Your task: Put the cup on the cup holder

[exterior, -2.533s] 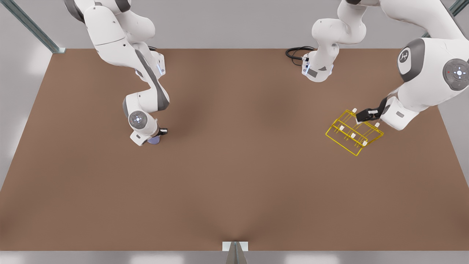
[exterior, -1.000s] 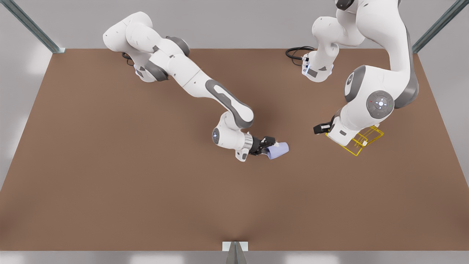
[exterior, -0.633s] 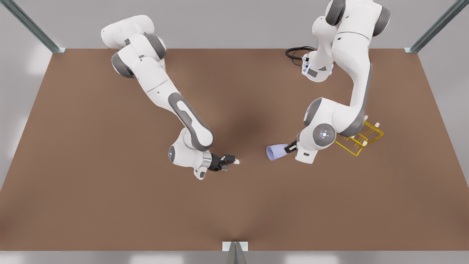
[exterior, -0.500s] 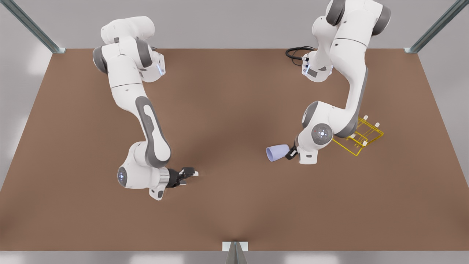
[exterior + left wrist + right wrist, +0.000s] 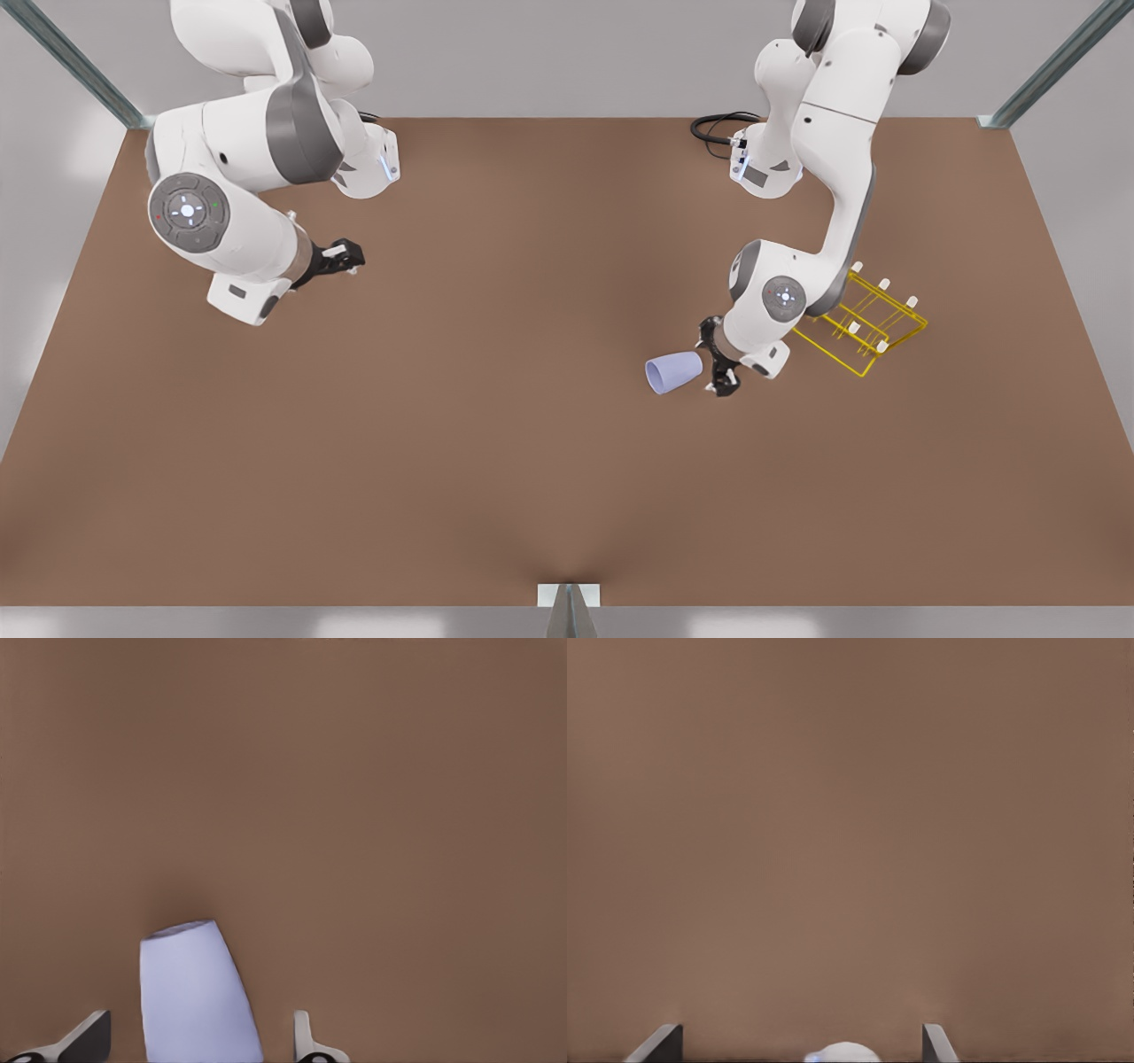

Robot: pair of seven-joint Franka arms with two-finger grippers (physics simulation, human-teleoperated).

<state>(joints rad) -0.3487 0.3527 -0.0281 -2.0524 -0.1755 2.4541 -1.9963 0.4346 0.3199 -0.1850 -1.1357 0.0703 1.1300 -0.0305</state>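
Cup [image 5: 673, 372]: lies on its side on the bare desk [image 5: 532, 461], past the middle toward the edge at the front view's right, wide mouth turned away from the cup holder [image 5: 826, 353]. Sits between the 2 spread fingers [image 5: 304, 1032] of the left gripper [image 5: 711, 359], with a gap on each side, so released and not gripped. Stands well apart from the pegs.

Step in hand, by judgement: taking hold of the cup at its narrow end, ahead of the carry. Calls next for closing squarely on the tapered wall, lifting, then turning the mouth down over 1 white-tipped peg.

Right gripper [image 5: 347, 257]: waits near the far corner at the front view's left, fingers spread and holding nothing.
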